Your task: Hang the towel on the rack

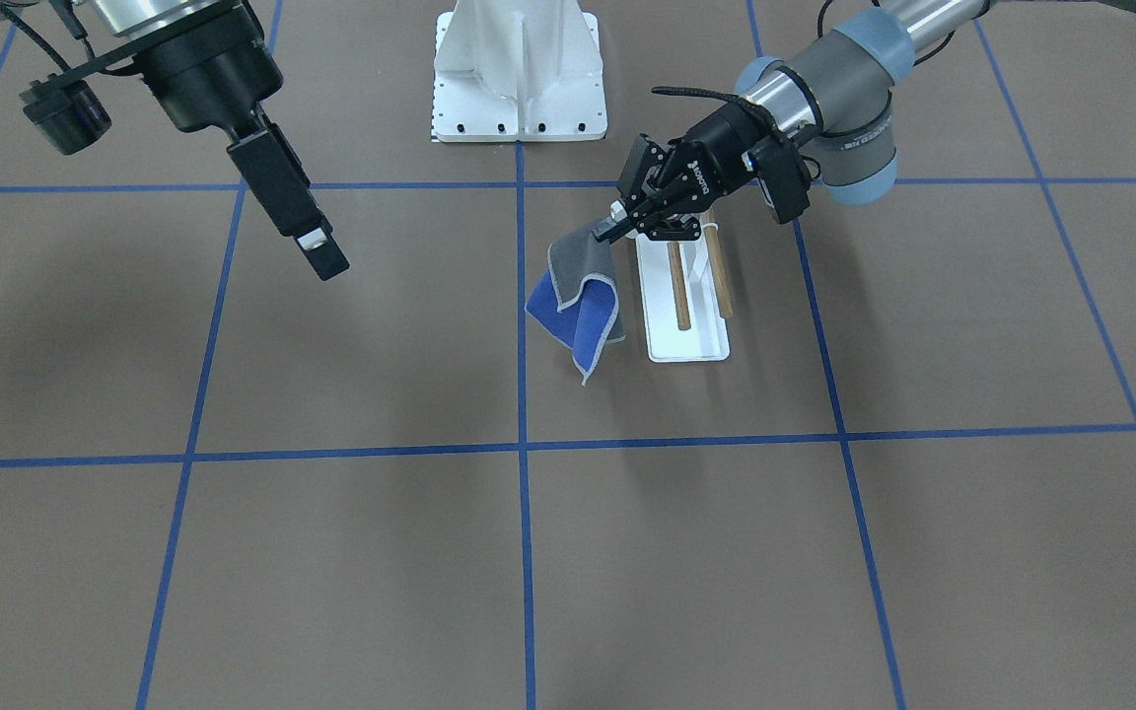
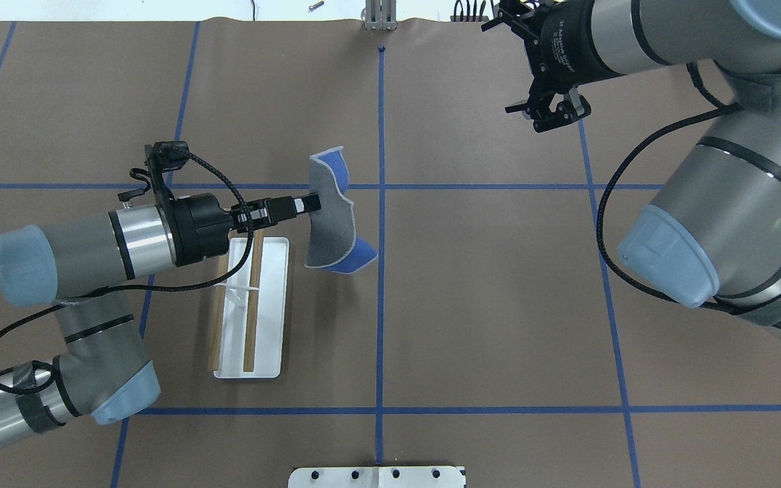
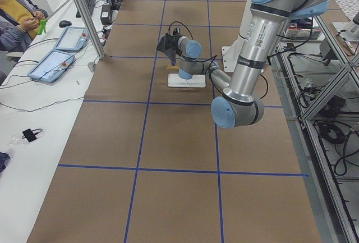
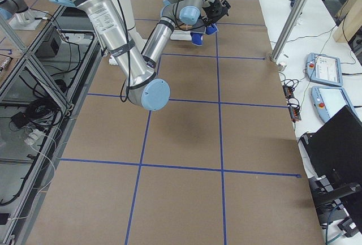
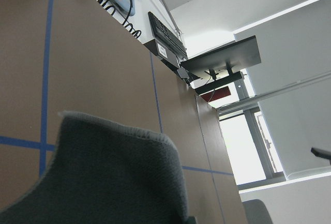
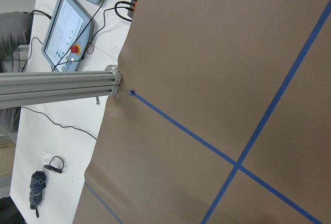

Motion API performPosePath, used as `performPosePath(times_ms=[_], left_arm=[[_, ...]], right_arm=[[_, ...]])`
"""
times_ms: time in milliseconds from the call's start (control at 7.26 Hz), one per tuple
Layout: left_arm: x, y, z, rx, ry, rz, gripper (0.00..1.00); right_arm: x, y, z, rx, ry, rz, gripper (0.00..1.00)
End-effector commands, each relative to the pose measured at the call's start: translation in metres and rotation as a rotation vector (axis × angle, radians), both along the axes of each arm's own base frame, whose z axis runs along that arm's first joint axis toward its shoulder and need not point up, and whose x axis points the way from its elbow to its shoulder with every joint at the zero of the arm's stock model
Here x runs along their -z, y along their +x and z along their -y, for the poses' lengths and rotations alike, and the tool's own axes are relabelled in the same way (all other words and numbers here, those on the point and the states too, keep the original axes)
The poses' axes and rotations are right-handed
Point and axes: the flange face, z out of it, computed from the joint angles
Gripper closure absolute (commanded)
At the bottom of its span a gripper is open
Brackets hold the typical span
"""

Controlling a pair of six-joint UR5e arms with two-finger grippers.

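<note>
My left gripper point(image 2: 304, 203) is shut on one edge of the towel point(image 2: 331, 218). The towel hangs folded from it, grey-blue underside up and royal-blue face showing at the ends. It hangs just beside the rack point(image 2: 252, 308), on the side toward the table's middle, and does not touch the dowels. In the front view the left gripper point(image 1: 615, 231) is over the rack's robot-side end, with the towel point(image 1: 578, 301) left of the white base point(image 1: 688, 343). The left wrist view shows the grey underside point(image 5: 114, 177). My right gripper point(image 2: 552, 114) is open and empty, raised far from both.
A large white bolted pedestal point(image 1: 519, 84) stands at the robot's side of the table. Blue tape lines point(image 2: 381, 291) grid the brown table. Operator desks with tablets point(image 3: 56, 58) lie beyond the far edge.
</note>
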Motion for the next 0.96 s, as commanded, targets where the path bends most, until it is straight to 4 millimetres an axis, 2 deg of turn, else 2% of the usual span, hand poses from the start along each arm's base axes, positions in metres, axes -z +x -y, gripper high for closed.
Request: performPosePath(times_ms=[0,413,826], left_arm=[[-0.055,-0.021,-0.038,-0.029,0.049,-0.035,1.00],[-0.111,-0.062,-0.059,-0.031,0.083,-0.076,1.00],[-0.140,-0.090,-0.065,-0.013,0.083,-0.075,1.00]], right_arm=[[-0.020,0.002,0.004,0.014,0.017,-0.051,0.00],[-0.019,0.004,0.005,0.009,0.017,-0.049,0.00],[-0.020,0.004,0.006,0.007,0.014,-0.051,0.00]])
